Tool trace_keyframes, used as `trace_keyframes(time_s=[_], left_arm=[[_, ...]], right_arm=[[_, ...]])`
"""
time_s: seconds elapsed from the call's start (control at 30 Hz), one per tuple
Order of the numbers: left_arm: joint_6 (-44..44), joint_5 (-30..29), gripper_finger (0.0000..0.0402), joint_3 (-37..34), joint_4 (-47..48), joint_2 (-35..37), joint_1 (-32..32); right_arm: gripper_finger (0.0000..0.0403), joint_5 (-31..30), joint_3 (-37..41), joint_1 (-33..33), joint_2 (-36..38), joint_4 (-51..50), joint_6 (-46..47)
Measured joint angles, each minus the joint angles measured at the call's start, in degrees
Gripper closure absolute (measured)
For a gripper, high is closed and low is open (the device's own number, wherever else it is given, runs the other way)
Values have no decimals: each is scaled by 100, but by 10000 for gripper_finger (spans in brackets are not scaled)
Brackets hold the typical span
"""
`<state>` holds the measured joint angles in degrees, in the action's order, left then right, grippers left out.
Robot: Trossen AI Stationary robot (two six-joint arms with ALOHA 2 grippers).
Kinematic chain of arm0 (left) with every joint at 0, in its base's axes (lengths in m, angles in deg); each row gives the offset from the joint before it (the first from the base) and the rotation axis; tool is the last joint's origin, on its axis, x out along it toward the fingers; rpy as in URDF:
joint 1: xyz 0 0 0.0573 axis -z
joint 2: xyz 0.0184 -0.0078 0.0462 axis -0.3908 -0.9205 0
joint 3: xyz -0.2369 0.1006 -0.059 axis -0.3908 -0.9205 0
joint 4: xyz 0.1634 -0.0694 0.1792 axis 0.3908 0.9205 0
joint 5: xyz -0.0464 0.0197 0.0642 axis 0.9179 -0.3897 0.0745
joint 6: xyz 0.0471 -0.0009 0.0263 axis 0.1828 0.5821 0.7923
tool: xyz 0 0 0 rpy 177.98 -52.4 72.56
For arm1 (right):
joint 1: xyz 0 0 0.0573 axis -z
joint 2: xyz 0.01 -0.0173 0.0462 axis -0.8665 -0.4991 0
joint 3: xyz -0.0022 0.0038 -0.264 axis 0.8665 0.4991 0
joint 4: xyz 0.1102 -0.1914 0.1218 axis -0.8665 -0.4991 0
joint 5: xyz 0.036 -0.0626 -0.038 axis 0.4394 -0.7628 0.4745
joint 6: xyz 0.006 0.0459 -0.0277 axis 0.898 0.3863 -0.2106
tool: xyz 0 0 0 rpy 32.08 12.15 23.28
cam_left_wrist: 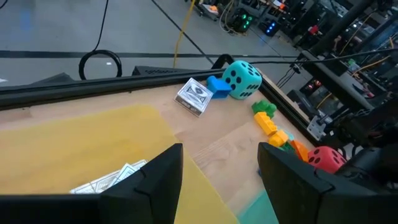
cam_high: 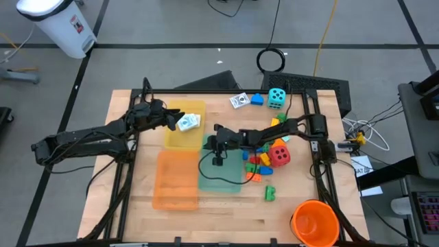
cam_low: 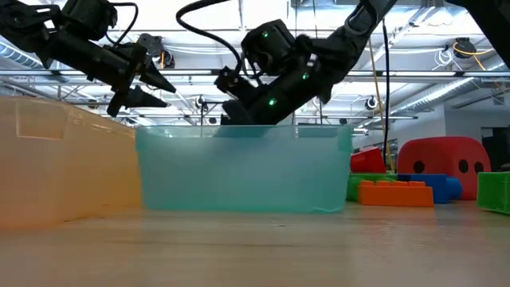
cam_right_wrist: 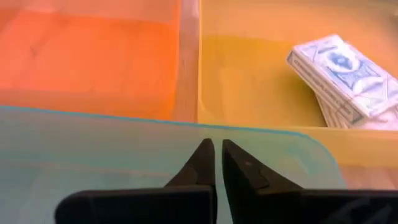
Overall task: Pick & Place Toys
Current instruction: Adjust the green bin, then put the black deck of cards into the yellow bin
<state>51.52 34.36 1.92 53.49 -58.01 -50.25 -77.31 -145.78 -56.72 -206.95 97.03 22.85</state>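
Nearest the table's front edge, at about five o'clock from the trays, a small green plastic building brick is seen alone; a cluster of red, yellow and orange bricks and a red dotted die lie at three o'clock of the translucent teal tray. The bricks are judged light, rigid and slick, best pinched across their flat sides; the die looks wide and would need spread jaws. The right gripper is held over the teal tray, fingertips pressed together, nothing between them. Farther back, the left gripper is poised above the translucent yellow tray, half spread and empty, over white picture cards. At twelve o'clock a teal dotted die sits beside a blue brick.
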Motion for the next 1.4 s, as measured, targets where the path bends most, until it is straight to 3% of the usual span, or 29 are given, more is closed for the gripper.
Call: trace_keyframes(time_s=[0.23, 0.77, 0.9, 1.1, 1.4], left_arm=[[-10, 0, 188, -4, 7, 0, 15], [-14, -2, 188, -4, -94, 0, 33], [-2, 106, 188, -4, 333, 33, 33], [-157, -615, 188, -7, 1326, 565, -55], [-146, -756, 188, -6, 1535, 688, -40]], right_arm=[[402, -55, -116, -5, -430, 376, -195], [402, 41, -98, -241, -160, -209, 156], [402, -45, -96, -387, -163, -400, -160], [402, -363, -72, -395, 397, -1389, -268], [402, -116, 431, 315, 1668, -1717, -730]])
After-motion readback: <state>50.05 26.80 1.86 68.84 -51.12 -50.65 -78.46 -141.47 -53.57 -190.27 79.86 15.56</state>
